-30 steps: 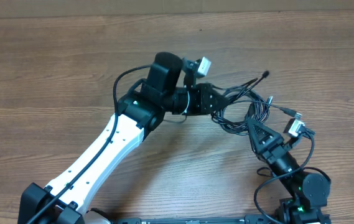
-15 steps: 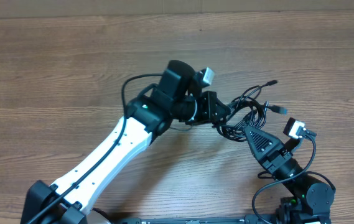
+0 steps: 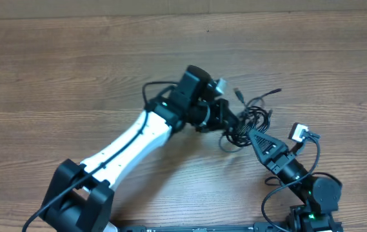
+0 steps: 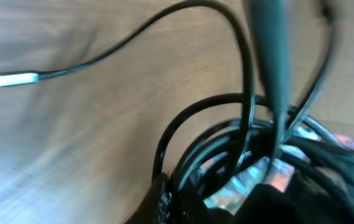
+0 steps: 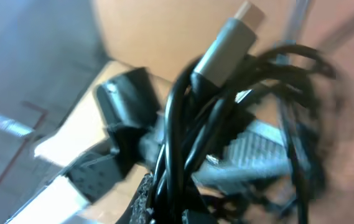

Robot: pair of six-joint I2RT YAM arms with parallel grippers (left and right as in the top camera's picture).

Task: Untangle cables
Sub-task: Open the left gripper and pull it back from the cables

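Overhead: the cables (image 3: 253, 118) hang as one knotted clump above the table (image 3: 73, 64), right of centre, between the arms. The left gripper (image 3: 229, 121) and right gripper (image 3: 253, 134) both meet the clump, each clenched on it.

Left wrist: loops crowd into the closed fingers. One plug end (image 4: 10, 79) trails free over the wood.

Right wrist: blurred. The strands bunch in the clamped jaws, with a grey plug (image 5: 229, 40) poking up.

Judgement: no cord is separated yet, so nearly all the untangling is left.
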